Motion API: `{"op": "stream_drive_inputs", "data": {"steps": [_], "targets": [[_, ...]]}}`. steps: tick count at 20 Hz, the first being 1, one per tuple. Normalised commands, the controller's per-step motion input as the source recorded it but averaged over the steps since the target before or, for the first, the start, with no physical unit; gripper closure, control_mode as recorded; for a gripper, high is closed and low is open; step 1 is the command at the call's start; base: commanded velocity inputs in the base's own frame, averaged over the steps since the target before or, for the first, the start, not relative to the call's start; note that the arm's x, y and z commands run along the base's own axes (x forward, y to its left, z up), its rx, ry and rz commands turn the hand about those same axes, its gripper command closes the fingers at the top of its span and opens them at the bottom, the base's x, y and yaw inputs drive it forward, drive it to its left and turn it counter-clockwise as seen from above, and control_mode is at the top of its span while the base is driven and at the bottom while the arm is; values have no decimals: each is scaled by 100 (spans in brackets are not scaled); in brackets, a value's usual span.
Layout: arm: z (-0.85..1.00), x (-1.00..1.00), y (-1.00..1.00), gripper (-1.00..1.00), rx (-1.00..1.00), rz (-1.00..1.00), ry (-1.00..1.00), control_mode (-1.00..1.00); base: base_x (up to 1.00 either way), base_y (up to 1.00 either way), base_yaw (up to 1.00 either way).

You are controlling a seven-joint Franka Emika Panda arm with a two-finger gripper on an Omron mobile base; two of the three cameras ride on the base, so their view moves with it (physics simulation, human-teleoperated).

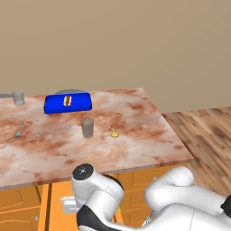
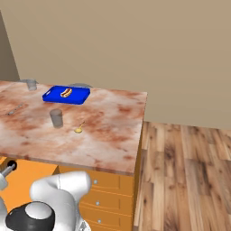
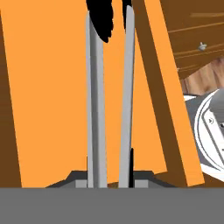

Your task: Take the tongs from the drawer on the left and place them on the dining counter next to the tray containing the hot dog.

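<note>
In the hand view the long grey tongs (image 3: 96, 96) run straight away from my gripper (image 3: 109, 169), their black ends at the top of the picture. The two metal arms lie side by side between my fingertips, and the gripper is shut on them near their joined end. Behind them is the plain orange inside of the open drawer (image 3: 43, 87). The arm bends down below the edge of the dining counter (image 1: 135, 135) into the drawer (image 1: 56, 207). At the far side of the counter lies the blue tray (image 1: 54, 107) with the hot dog (image 1: 67, 99) in it.
A grey cup (image 1: 87, 127) and a small gold spoon (image 1: 114, 133) sit mid-counter in front of the tray. A fork (image 1: 20, 130) lies to the left and a second cup (image 1: 18, 97) at the far left. Wooden floor lies to the right.
</note>
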Motion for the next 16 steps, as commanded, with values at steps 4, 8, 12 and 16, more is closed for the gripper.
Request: {"op": "stream_drive_inputs", "data": {"steps": [4,8,12,16], "targets": [[77,5,-33,100,0,1,-19,-100,0,0,0],[82,5,-34,100,0,0,-9,-100,0,0,0],[92,6,-23,100,0,0,0,-100,0,0,0],[71,19,-9,100,0,0,0,-100,0,0,0]]}}
